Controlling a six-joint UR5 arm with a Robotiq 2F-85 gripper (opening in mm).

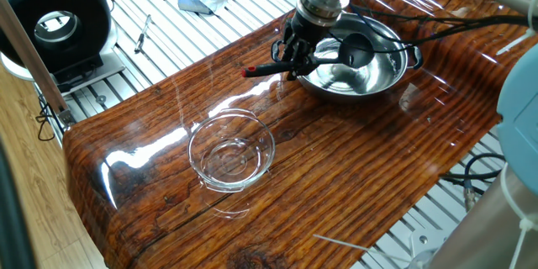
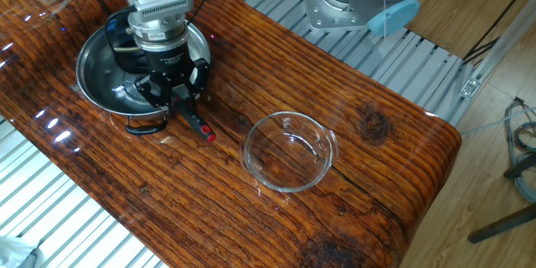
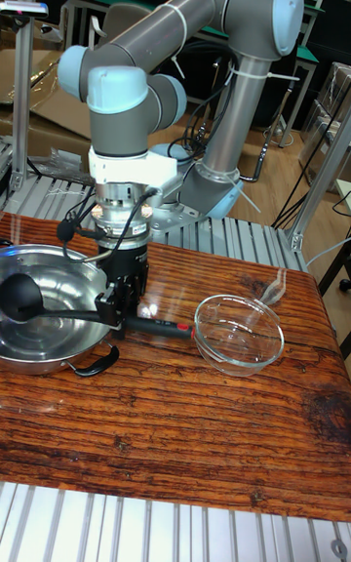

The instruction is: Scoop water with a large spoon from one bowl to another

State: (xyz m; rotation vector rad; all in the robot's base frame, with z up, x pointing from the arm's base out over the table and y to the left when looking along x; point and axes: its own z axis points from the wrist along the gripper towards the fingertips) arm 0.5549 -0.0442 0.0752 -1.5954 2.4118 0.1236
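**Tall view: ladle lifted over the steel bowl, transfer not yet made**

Tall view shows my gripper (image 3: 123, 313) clamped on the ladle (image 3: 58, 308) partway along its handle, fingers closed tight around it. The ladle's cup hangs above the steel bowl (image 3: 51, 340), clear of the bottom as far as I can judge, handle roughly level, red tip pointing toward the glass bowl (image 3: 239, 333). I cannot tell whether the cup carries water; glints show in the steel bowl (image 1: 353, 71) only. The glass bowl (image 1: 231, 150) sits well apart from the steel bowl and looks dry, so I judge the scoop done or nearly so, with carry and pour left. Count: one ladle, one steel bowl, one glass bowl, one gripper.
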